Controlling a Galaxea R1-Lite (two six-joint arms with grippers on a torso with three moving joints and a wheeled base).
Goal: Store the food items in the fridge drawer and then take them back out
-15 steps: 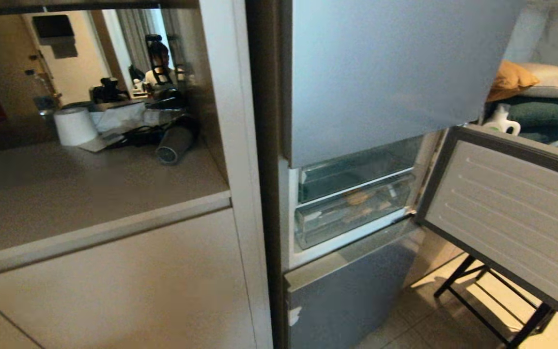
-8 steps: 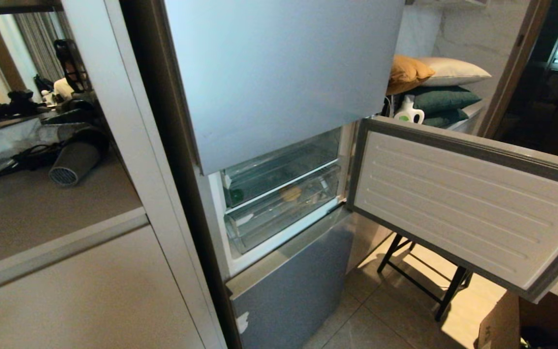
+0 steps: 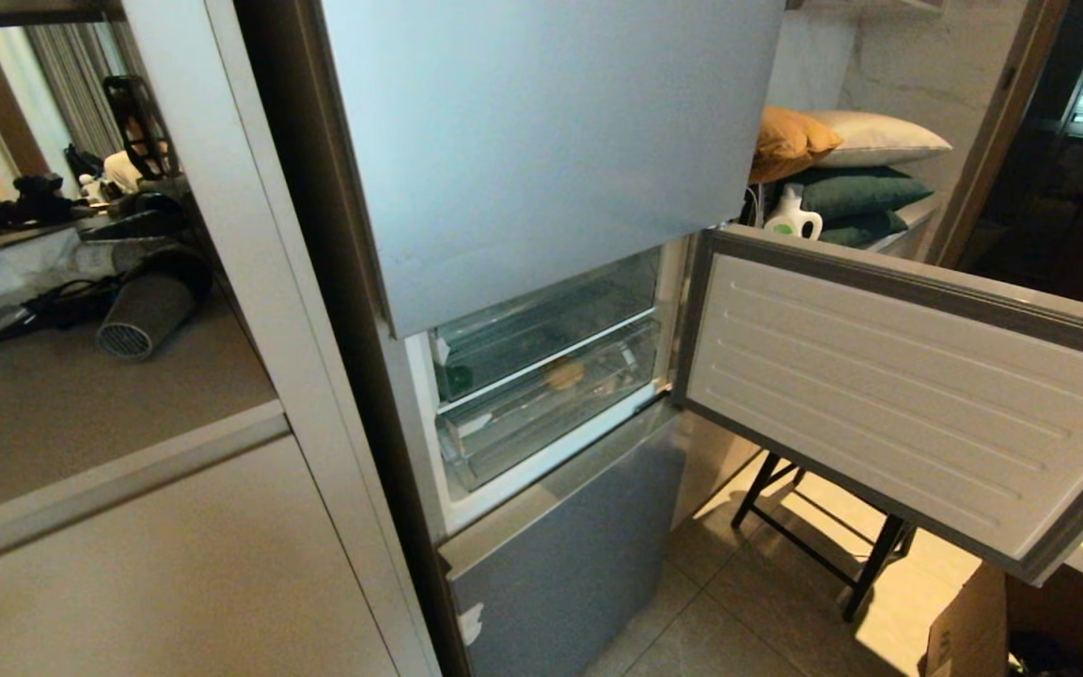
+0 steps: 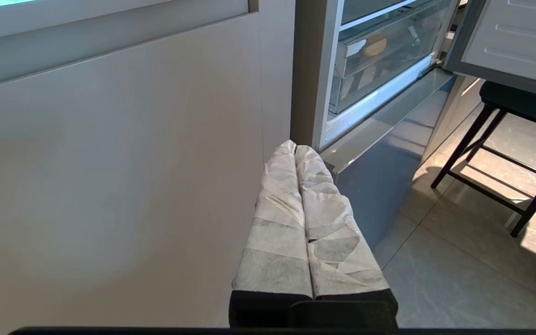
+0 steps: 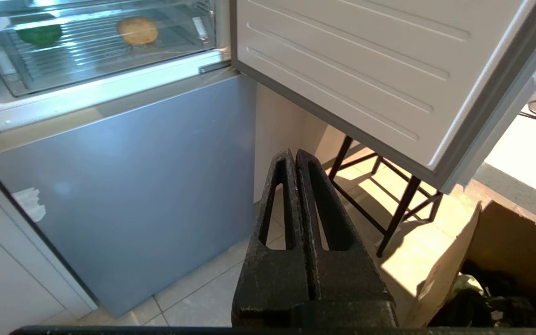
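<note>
right wrist view shows the potato [image 5: 137, 30] and green pepper [image 5: 40, 35] lying apart on the ribbed floor of the clear fridge drawer [image 5: 91, 70], door [image 5: 342, 70] swung open for access. right gripper [image 5: 294, 156] and left gripper [image 4: 295, 148] hang low, jaws pressed together, holding nothing.

Home kitchen. Tall silver-grey fridge [image 3: 541, 160] built in next to pale cabinets [image 3: 175, 564] and a countertop [image 3: 81, 414], middle fridge door [image 3: 899, 395] swung open, tiled floor [image 3: 720, 621]. Lived-in clutter: stacked cushions [image 3: 842, 169] and a detergent bottle [image 3: 792, 218] beyond the fridge (odd for a kitchen), hair dryer [image 3: 142, 315] on the counter, cardboard box [image 5: 491, 260] on the floor.
</note>
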